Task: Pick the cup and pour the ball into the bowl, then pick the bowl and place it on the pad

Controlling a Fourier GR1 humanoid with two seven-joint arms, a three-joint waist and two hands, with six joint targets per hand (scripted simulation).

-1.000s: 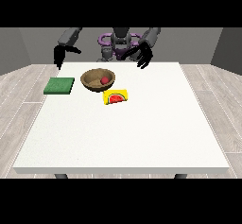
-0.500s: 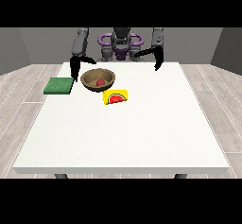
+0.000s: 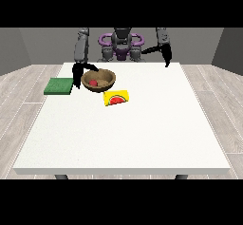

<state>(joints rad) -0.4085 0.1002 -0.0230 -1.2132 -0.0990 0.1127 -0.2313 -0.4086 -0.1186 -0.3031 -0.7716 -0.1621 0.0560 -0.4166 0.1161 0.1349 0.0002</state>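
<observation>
A brown wooden bowl (image 3: 107, 78) stands on the table's far left part, with a red ball (image 3: 93, 83) inside it. A yellow cup with a watermelon print (image 3: 116, 98) lies on its side just in front of the bowl, to its right. A green pad (image 3: 59, 86) lies flat left of the bowl. The hand at the view's left (image 3: 78, 72) hangs at the bowl's left rim, open, fingers pointing down between bowl and pad and thumb reaching over the rim. The hand at the view's right (image 3: 165, 54) is raised over the table's far edge, open and holding nothing.
The white table (image 3: 128, 138) stretches wide towards the camera and to the right. The robot's torso (image 3: 121, 46) stands behind the far edge. Grey wooden floor surrounds the table.
The hand at the view's left has come down and inward to the bowl's left rim. The hand at the view's right has swung outward to the right. Bowl, cup and pad have not moved.
</observation>
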